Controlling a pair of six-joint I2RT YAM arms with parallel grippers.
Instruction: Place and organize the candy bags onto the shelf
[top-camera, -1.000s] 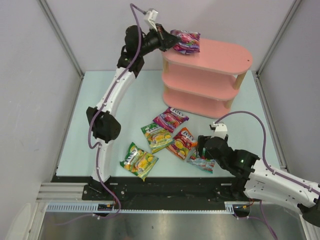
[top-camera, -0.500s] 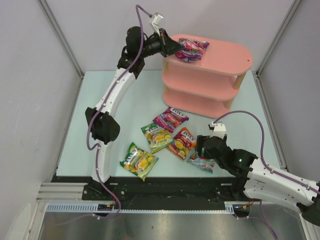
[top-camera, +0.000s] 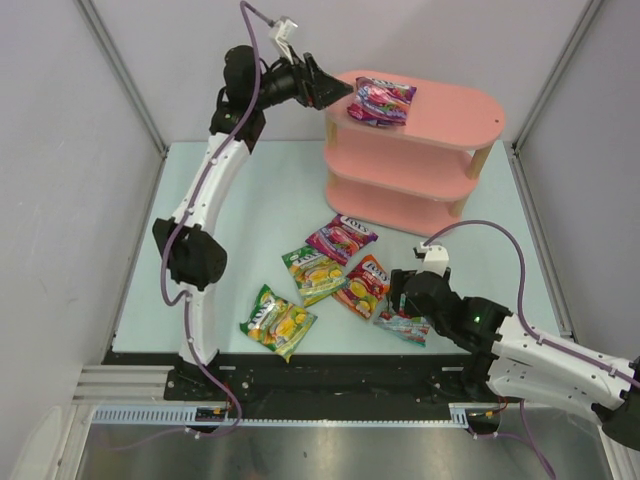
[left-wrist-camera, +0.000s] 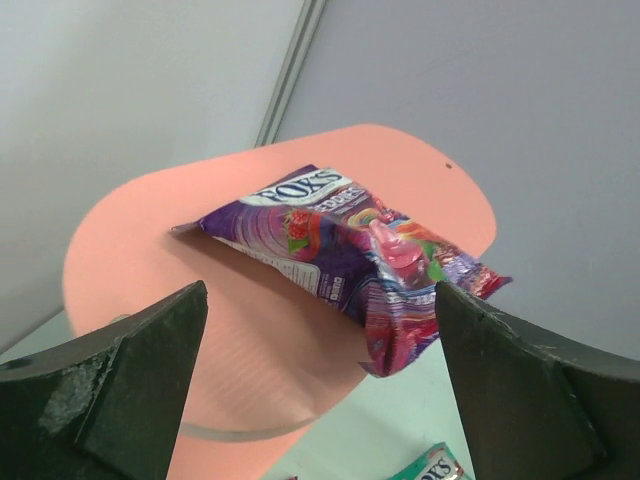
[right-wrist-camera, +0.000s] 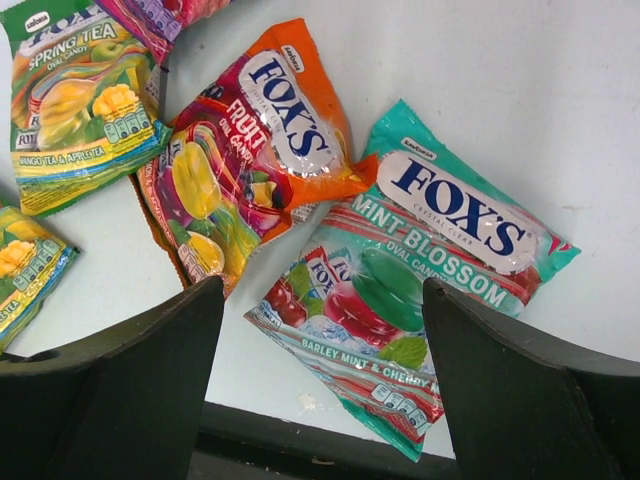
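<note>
A purple-magenta candy bag (top-camera: 381, 100) (left-wrist-camera: 350, 250) lies loose on the top board of the pink shelf (top-camera: 450, 118) (left-wrist-camera: 180, 290), one corner over the board's edge. My left gripper (top-camera: 328, 92) (left-wrist-camera: 320, 300) is open just left of it, touching nothing. On the table lie a second magenta bag (top-camera: 341, 238), two yellow-green bags (top-camera: 312, 272) (top-camera: 278, 320), a red-orange bag (top-camera: 363, 285) (right-wrist-camera: 250, 160) and a teal-white bag (top-camera: 405, 325) (right-wrist-camera: 420, 270). My right gripper (top-camera: 405, 302) (right-wrist-camera: 322, 290) hangs open above the teal-white bag, its fingers on either side of the bag's lower end.
The shelf has two lower boards joined by wooden posts (top-camera: 480, 160) at the table's far right. Grey walls with metal frame bars (top-camera: 120, 70) close in the back and sides. The teal-white bag lies close to the table's dark near edge (right-wrist-camera: 300, 440).
My left gripper opened, let go of the purple-magenta bag onto the shelf's top board and drew back to the left. The right arm has hardly moved.
</note>
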